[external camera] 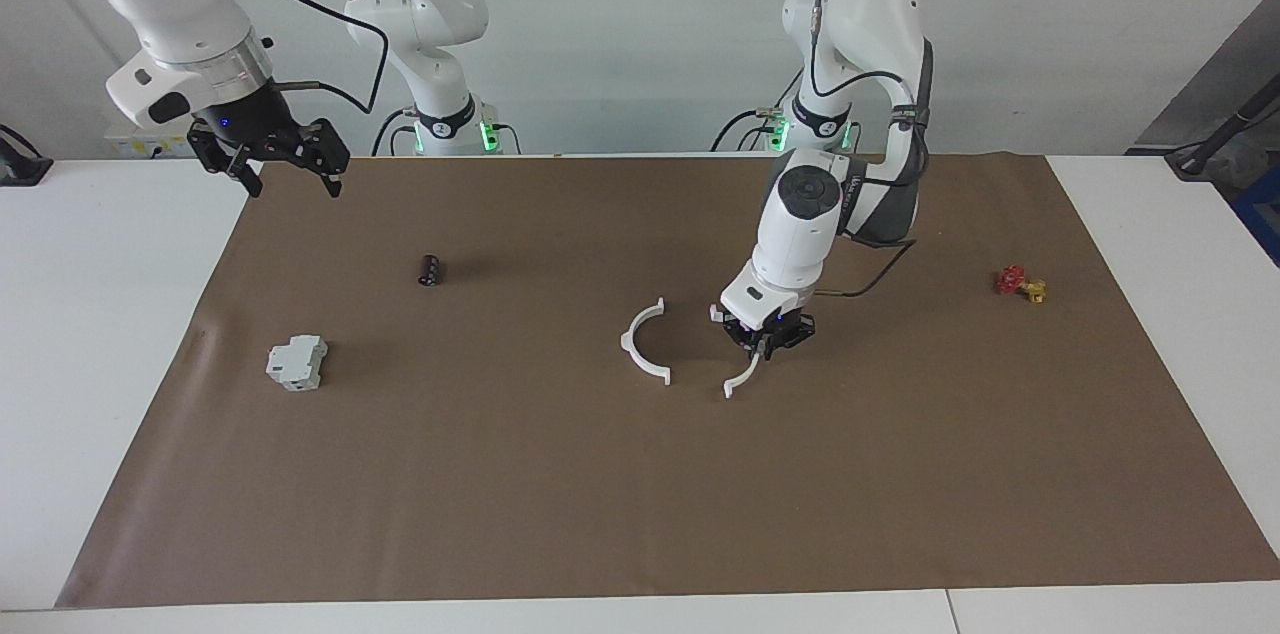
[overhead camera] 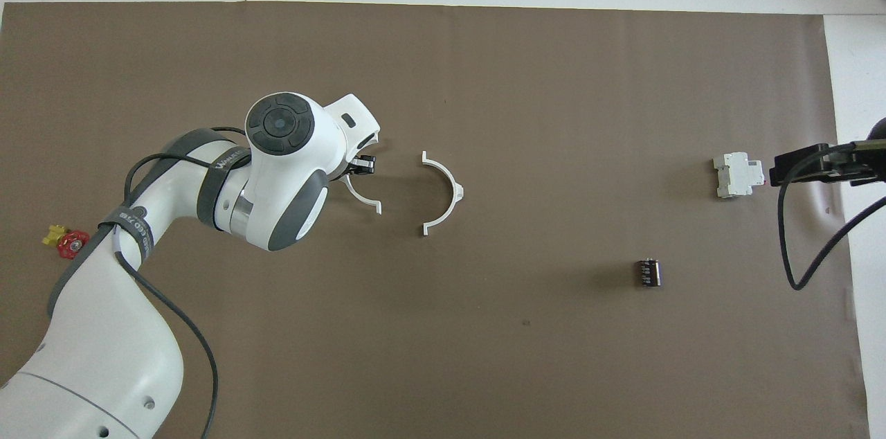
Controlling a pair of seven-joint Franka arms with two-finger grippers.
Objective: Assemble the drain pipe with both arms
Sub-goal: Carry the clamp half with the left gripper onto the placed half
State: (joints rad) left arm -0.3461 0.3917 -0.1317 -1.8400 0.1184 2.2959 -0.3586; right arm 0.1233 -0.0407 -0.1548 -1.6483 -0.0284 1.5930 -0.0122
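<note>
The facing view shows much of both arms, down to their bases at the robots' edge of the table, and it shows the left gripper reaching down close over the brown mat, its fingers clenched on the middle of one white half-ring; from overhead the arm's bulky wrist hides most of that grip and only the black fingertips and the lower sweep of the held half-ring stick out. The overhead view in turn gives the true curve of both pieces, which the facing view flattens. The other half-ring lies flat on the mat near its middle, just beside the held one toward the right arm's end, apart from it, the two open sides facing each other. Each is a thin white arc with small tabs at its ends, and the lying one has a little nub at the top of its curve. The right gripper waits raised over the mat's edge at its own end, fingers spread and empty; overhead only its dark edge shows. A grey block, a black cylinder and a red and yellow valve lie on the mat
</note>
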